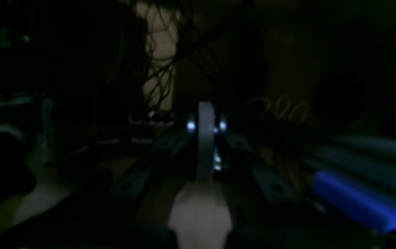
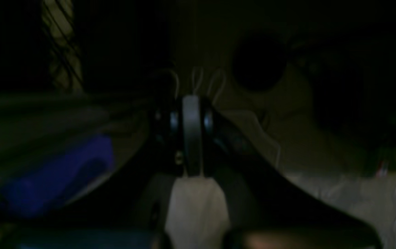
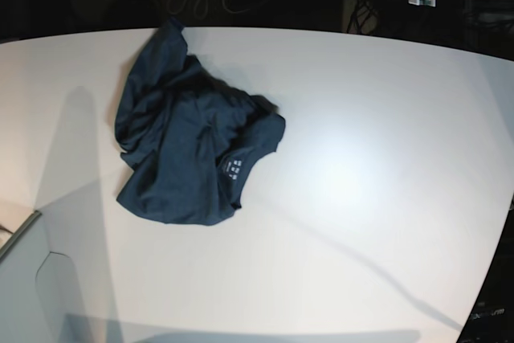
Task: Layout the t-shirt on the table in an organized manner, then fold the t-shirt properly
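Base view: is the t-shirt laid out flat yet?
No, the t-shirt lies crumpled in a heap on the left part of the table, with folds bunched over each other.

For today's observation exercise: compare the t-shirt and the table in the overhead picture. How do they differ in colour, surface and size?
Colour: the t-shirt is dark navy, the table white.
Surface: the t-shirt lies crumpled and creased, a small white label showing; the table is smooth and flat.
Size: the t-shirt covers only a patch on the base view's left side; the table spans nearly the whole picture.
Shared: both are plain, without pattern.
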You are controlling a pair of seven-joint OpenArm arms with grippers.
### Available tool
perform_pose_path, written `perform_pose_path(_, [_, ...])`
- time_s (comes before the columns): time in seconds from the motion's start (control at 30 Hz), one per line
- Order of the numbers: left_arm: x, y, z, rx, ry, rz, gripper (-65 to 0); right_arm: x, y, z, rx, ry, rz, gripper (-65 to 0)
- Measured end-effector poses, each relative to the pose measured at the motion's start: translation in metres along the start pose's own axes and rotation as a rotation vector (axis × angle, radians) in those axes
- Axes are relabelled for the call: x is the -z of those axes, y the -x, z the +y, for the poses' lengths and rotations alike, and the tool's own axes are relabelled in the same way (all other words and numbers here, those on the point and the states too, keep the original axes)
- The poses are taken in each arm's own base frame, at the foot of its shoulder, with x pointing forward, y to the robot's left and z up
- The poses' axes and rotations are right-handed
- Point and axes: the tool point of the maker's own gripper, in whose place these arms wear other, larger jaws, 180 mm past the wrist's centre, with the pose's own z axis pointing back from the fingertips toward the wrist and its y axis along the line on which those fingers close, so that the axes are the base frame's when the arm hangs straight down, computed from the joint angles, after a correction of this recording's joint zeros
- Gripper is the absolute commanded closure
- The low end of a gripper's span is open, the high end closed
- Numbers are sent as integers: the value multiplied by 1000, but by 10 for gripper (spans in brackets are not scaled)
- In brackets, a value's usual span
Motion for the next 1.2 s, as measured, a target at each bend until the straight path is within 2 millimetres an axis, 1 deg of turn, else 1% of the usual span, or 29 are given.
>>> perform_pose_path(0.07, [-2,-18,-5,-11,23,-38,0,-6,-27,0,0,-1,-68,0])
perform_pose_path(0.17, [-6,-43,-19,-19,60,-101,0,-13,-68,0,0,-1,-175,0])
perform_pose_path(0.23, [-9,-59,-21,-26,66,-140,0,-17,-86,0,0,-2,-220,0])
perform_pose_path(0.27, [-11,-70,-19,-27,58,-173,0,-19,-96,0,0,-2,-245,0])
perform_pose_path(0.33, [-13,-85,-15,-39,39,-216,-1,-21,-115,0,0,-1,-290,0])
perform_pose_path(0.37, [-16,-94,-16,-48,36,-242,-3,-22,-126,0,1,-2,-324,0])
perform_pose_path(0.4, [-17,-100,-18,-50,40,-258,-13,-23,-137,1,1,-2,-352,0])
perform_pose_path(0.47, [-19,-114,-19,-47,47,-296,-58,-28,-152,2,2,-4,-398,0])
perform_pose_path(0.57, [-19,-140,-24,-42,60,-361,-162,-25,-165,1,2,-2,-419,0])
perform_pose_path(0.6, [-18,-145,-27,-40,71,-368,-192,-23,-167,1,3,-2,-410,0])
perform_pose_path(0.63, [-15,-147,-28,-39,74,-355,-205,-20,-168,1,4,-3,-391,0])
perform_pose_path(0.7, [-8,-150,-29,-36,77,-324,-208,-13,-168,1,3,-3,-347,0])
perform_pose_path(0.8, [3,-162,-37,-67,83,-314,-212,-10,-169,1,4,-2,-328,0])
perform_pose_path(0.87, [9,-169,-45,-80,101,-304,-212,-9,-169,6,-5,-24,-322,0])
perform_pose_path(0.93, [16,-175,-50,-87,112,-285,-213,-7,-174,12,-26,-62,-335,0])
perform_pose_path(1.0, [23,-181,-57,-115,114,-268,-215,-7,-178,14,-32,-74,-347,0])
perform_pose_path(1.1, [31,-196,-72,-134,151,-258,-248,-6,-181,16,-33,-79,-349,0])
perform_pose_path(1.2, [36,-205,-79,-132,166,-244,-302,-4,-179,16,-36,-79,-324,0])
